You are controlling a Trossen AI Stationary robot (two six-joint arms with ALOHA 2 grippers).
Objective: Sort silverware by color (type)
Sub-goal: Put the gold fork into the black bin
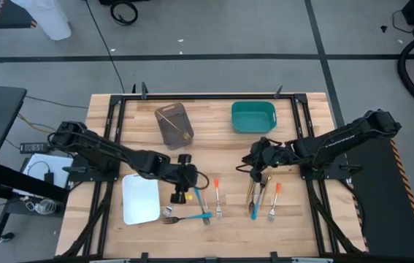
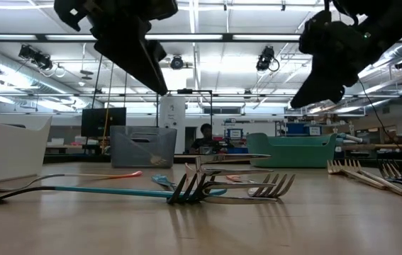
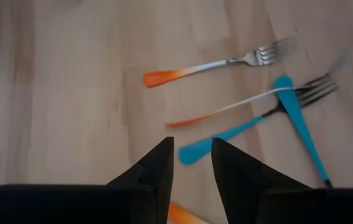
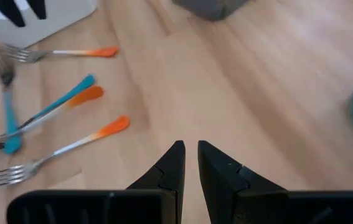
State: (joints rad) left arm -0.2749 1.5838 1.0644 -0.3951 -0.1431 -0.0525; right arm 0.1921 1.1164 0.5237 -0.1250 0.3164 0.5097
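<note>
Forks in two loose clusters on the pale wooden table, toward its front edge. Left cluster: an orange-handled fork, a blue-handled fork crossing others, and a dark fork just beside the white tray. Right cluster: gold forks, one blue handle and one orange handle, lying close together.

Above the left cluster, the left gripper, fingers parted with bare table showing between the tips; an orange piece near their base, cannot tell whether held. Over the right cluster, the right gripper, fingers nearly together with a thin gap, holding nothing.

Farther back on the table, a grey bin and a teal tray. Beyond, grey floor with dark tape lines; from table height, rows of ceiling lights and a person seated far off.
</note>
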